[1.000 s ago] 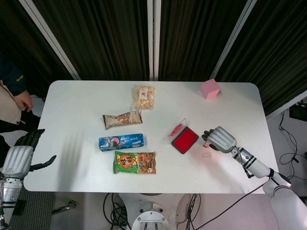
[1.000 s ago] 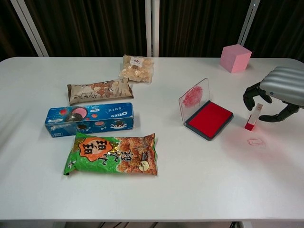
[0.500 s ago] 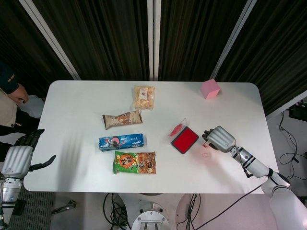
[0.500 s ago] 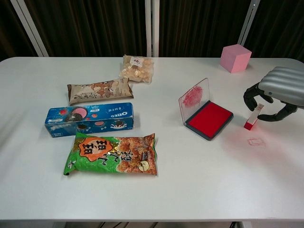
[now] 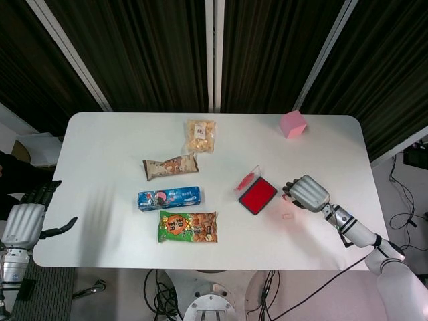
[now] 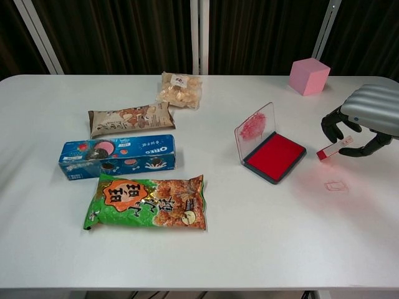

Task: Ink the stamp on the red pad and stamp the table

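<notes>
The open red ink pad (image 6: 275,156) (image 5: 258,196) lies right of centre, its clear lid (image 6: 255,128) standing up with red smears on it. My right hand (image 6: 365,121) (image 5: 307,194) hovers just right of the pad and pinches the small stamp (image 6: 333,148), which lies tilted almost flat, red end toward the pad, a little above the table. A faint red rectangular stamp mark (image 6: 335,185) (image 5: 288,215) shows on the white table (image 6: 262,249) in front of the hand. My left hand (image 5: 27,221) hangs off the table's left edge, holding nothing, fingers apart.
A pink cube (image 6: 308,76) stands at the back right. Left of the pad lie several snack packs: a green bag (image 6: 146,202), a blue Oreo box (image 6: 118,156), a brown bar wrapper (image 6: 129,118) and a clear bag of snacks (image 6: 179,89).
The stamp has tipped from upright to nearly flat in my right hand and risen slightly. The person at the far left has moved partly out of the head view. My left hand has not moved.
</notes>
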